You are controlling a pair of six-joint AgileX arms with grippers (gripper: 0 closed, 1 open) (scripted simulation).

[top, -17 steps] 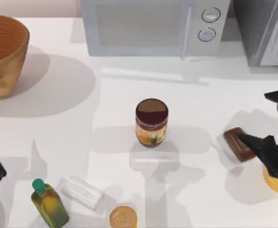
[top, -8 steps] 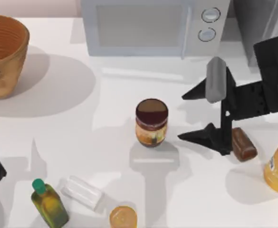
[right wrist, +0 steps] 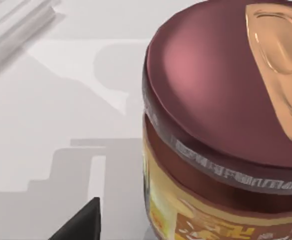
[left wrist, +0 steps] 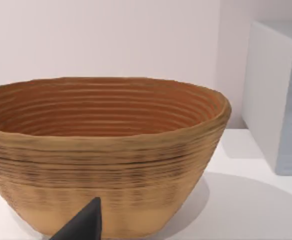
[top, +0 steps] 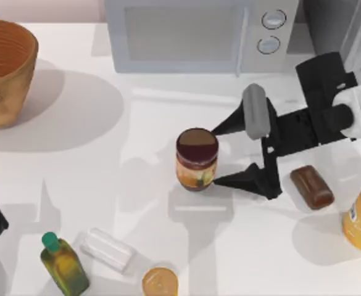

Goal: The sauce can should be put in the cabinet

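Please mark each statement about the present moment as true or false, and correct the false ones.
1. The sauce can stands upright on the table. True.
2. The right claw is shut on the sauce can. False: its fingers are open, and their tips lie just to the right of the can.
3. The woven basket stands at the table's far left. True.
4. The sauce can is already inside the cabinet. False: it stands in the middle of the table.
5. The brown block lies to the left of the sauce can. False: it lies to its right.
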